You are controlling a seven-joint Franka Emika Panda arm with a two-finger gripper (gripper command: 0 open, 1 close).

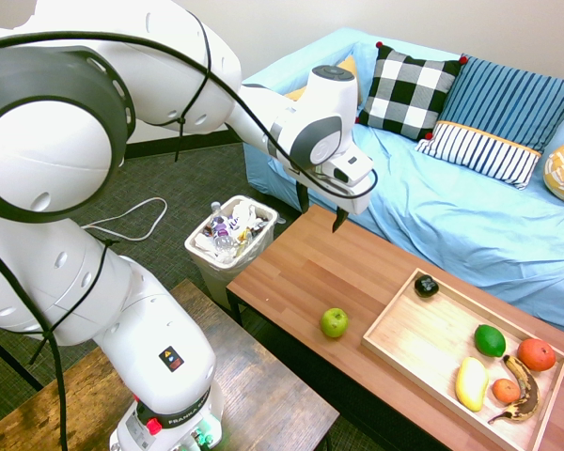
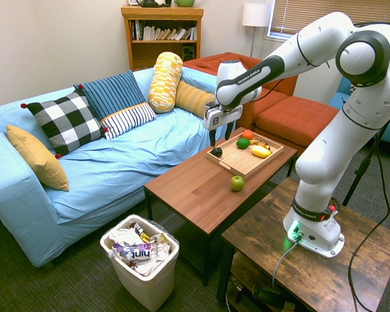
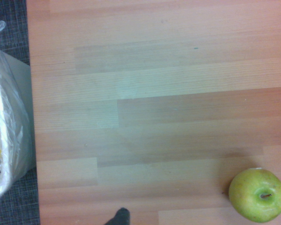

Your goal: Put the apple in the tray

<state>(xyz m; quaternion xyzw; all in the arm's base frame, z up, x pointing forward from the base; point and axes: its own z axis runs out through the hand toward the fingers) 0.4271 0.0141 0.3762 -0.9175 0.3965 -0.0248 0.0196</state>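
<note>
Table (image 1: 291, 272): red-brown wood, blue sofa (image 1: 470, 207) behind.
Gripper (image 1: 321, 209): fingers spread apart, holding nothing, high over table.
Apple (image 1: 334, 322): on table, just outside tray (image 1: 395, 331).
Second exterior: apple (image 2: 237, 183) near tray (image 2: 233, 164).
Wrist: apple (image 3: 257, 195) yellow-green, shiny, dimpled top with stem.

Layout around the pincer above the table

The two-finger gripper (image 1: 321, 213) hangs over the long wooden coffee table (image 1: 301, 268); the small round apple (image 1: 334, 322) sits on the table below and beside it, just outside the shallow rectangular wooden tray (image 1: 415, 331), which holds what seem six fruits.
</note>
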